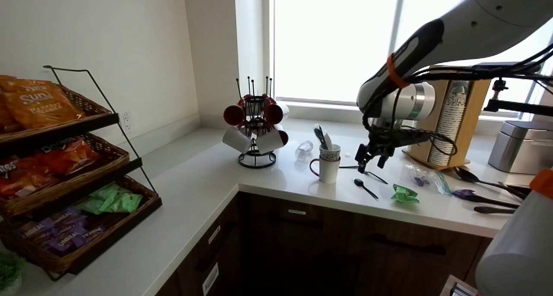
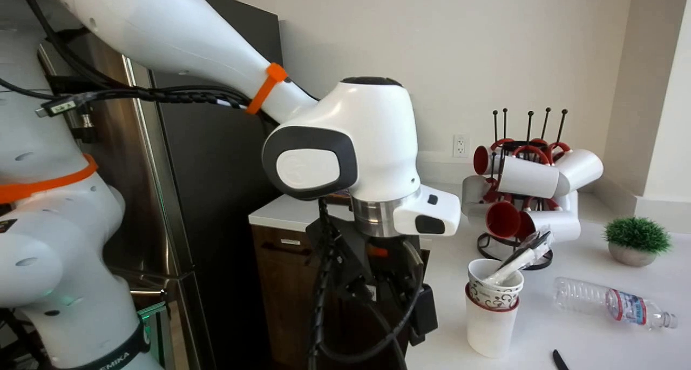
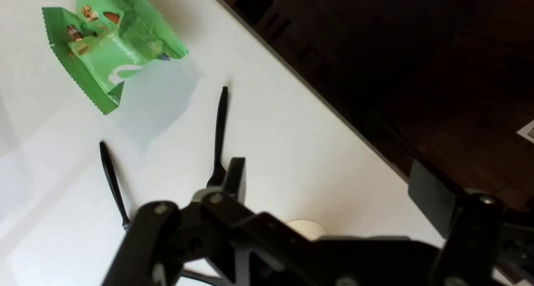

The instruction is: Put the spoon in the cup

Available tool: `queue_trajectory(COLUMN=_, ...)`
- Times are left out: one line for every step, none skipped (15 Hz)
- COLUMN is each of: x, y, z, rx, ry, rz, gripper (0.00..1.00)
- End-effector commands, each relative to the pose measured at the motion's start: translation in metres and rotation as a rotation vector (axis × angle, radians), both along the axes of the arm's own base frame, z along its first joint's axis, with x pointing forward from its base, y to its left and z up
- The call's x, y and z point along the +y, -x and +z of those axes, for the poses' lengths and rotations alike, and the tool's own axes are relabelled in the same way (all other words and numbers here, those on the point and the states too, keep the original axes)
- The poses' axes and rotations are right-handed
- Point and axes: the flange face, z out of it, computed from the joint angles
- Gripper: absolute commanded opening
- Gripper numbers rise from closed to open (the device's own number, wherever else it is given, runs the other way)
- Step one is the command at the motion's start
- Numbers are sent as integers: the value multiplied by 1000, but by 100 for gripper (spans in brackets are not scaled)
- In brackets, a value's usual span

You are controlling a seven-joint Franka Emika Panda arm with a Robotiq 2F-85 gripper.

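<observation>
Plainly, we count one spoon [image 1: 366, 189] for the task: it lies on the tabletop [image 1: 298, 181], its bowl end nearer the cup [image 1: 329, 171] and its handle end nearer one crinkled green packet [image 3: 112, 44], touching neither. That single white cup, red-handled, stands upright with at least two patterned paper cups [image 2: 491, 294] nested in its mouth; these hold cutlery [image 2: 510, 267] partly wrapped in clear plastic, too overlapped for us to number. Both fingers [image 3: 434, 198] are released and parted wide above the tabletop, and in the wrist view one of them hides part of the spoon's bowl. In an exterior view we find two more slim dark utensils [image 1: 376, 177] lying behind the spoon. Farther along the tabletop lie at least three large black utensils [image 1: 488, 209]. Both exterior views show us one mug rack [image 1: 255, 99] carrying at least six mugs [image 2: 529, 178]. We also count one plastic bottle [image 2: 626, 307] with a red and blue label, lying on its side, one small potted plant [image 2: 636, 237], and three wicker baskets [image 1: 86, 176], one above another, holding snack bags [image 1: 36, 99].
</observation>
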Motion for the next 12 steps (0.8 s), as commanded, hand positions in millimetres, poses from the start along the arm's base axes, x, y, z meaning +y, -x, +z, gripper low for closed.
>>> queue_trajectory(x=-20, y=-6, z=-39, rx=22, ry=-10, rz=-26, gripper=100)
queue_trajectory(x=-23, y=-7, z=-48, rx=22, ry=-18, rz=-30, gripper=100)
queue_trajectory(x=-27, y=-9, z=-56, rx=17, ry=-22, rz=-33, gripper=100)
queue_trajectory(x=-31, y=-10, z=-64, rx=14, ry=-19, rz=-34, gripper=100)
queue_trajectory(x=-34, y=-13, z=-71, rx=9, ry=-15, rz=-34, gripper=100)
queue_trajectory(x=-38, y=-16, z=-77, rx=5, ry=-13, rz=-32, gripper=100)
queue_trajectory(x=-41, y=-18, z=-82, rx=-1, ry=-5, rz=-27, gripper=100)
queue_trajectory(x=-45, y=-21, z=-86, rx=-13, ry=6, rz=-23, gripper=100)
queue_trajectory(x=-47, y=-24, z=-89, rx=-22, ry=13, rz=-16, gripper=98)
queue_trajectory(x=-51, y=-27, z=-92, rx=-31, ry=30, rz=-6, gripper=96)
queue_trajectory(x=-53, y=-29, z=-94, rx=-40, ry=41, rz=2, gripper=93)
queue_trajectory(x=-56, y=-31, z=-97, rx=-44, ry=54, rz=10, gripper=87)
